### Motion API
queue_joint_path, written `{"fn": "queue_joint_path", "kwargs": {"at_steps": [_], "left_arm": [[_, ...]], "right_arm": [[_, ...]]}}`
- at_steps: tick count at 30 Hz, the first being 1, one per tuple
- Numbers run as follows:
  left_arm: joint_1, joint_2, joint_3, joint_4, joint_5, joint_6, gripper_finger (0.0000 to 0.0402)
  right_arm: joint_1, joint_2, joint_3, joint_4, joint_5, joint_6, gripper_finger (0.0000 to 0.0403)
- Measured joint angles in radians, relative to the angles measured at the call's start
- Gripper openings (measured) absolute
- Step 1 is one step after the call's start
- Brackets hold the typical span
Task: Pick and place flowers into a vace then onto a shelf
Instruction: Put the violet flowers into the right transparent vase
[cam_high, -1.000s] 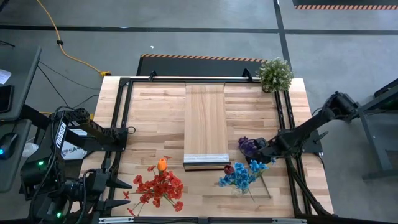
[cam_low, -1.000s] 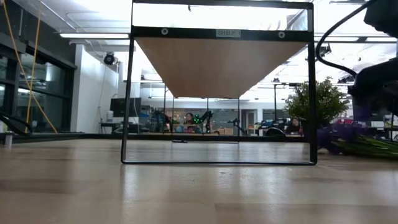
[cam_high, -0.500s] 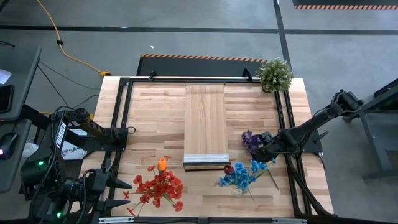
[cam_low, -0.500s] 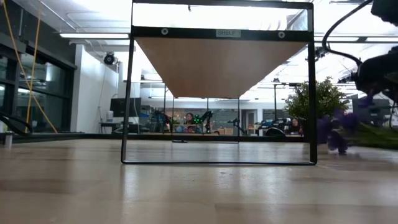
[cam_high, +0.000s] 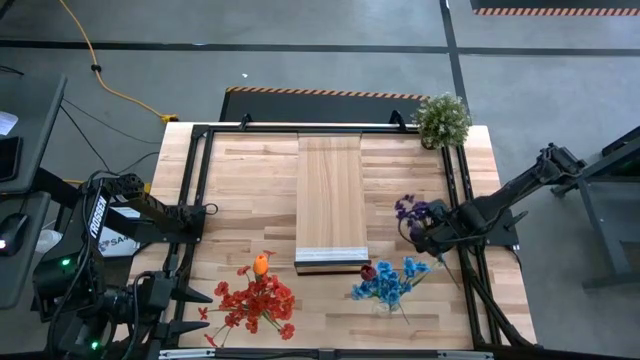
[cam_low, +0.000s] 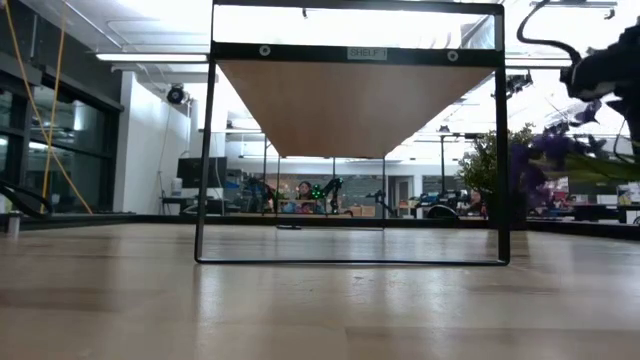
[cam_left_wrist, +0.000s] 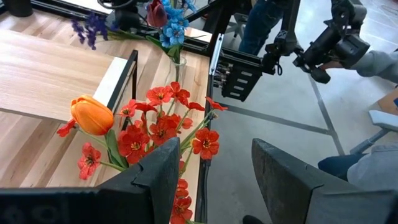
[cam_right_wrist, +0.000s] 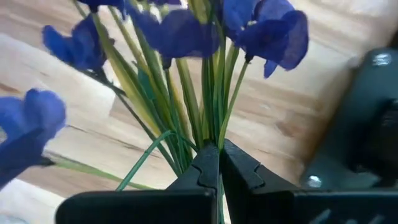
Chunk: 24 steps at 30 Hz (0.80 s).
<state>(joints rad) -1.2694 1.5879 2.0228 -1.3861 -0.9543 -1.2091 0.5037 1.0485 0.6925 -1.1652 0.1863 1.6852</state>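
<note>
My right gripper (cam_high: 428, 235) is shut on a bunch of purple flowers (cam_high: 408, 210), up off the table just right of the shelf (cam_high: 332, 200). In the low view the purple heads (cam_low: 545, 150) hang clear of the tabletop. Blue flowers and a dark maroon head (cam_high: 385, 282) stand in a clear vase (cam_left_wrist: 178, 60) near the shelf's front right corner. Red flowers with an orange tulip (cam_high: 255, 300) lie at the near left. My left gripper (cam_high: 200, 310) hovers open beside them, touching nothing (cam_left_wrist: 214, 180). My right gripper pinches several thin green stems (cam_right_wrist: 208, 134) of the purple flowers together between its two fingertips (cam_right_wrist: 239, 171). The fingers come steeply from above. The bunch is lifted clear of the table, with the heads toward the shelf and the stems trailing toward the near edge.
A bushy potted plant (cam_high: 441, 118) stands at the far right corner. A black frame (cam_low: 350, 150) carries the raised shelf over the table's middle. A person (cam_left_wrist: 348, 43) stands beyond the table's near right side. Bare wood lies to the shelf's left (cam_high: 250, 190).
My right gripper has risen and drawn a little toward the far edge, tipping more steeply downward. The purple flowers, which lay on the table, have come up with it and now hang clear.
</note>
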Motion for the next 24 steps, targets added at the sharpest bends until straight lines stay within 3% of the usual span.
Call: {"fn": "queue_joint_path", "kwargs": {"at_steps": [17,24], "left_arm": [[0.000,0.000,0.000,0.000,0.000,0.000,0.0232],[0.000,0.000,0.000,0.000,0.000,0.000,0.0232]], "right_arm": [[-0.013,-0.001,0.258,-0.370,0.107,-0.021,0.0000],[-0.077,-0.001,0.377,-0.405,0.235,-0.121,0.0000]]}}
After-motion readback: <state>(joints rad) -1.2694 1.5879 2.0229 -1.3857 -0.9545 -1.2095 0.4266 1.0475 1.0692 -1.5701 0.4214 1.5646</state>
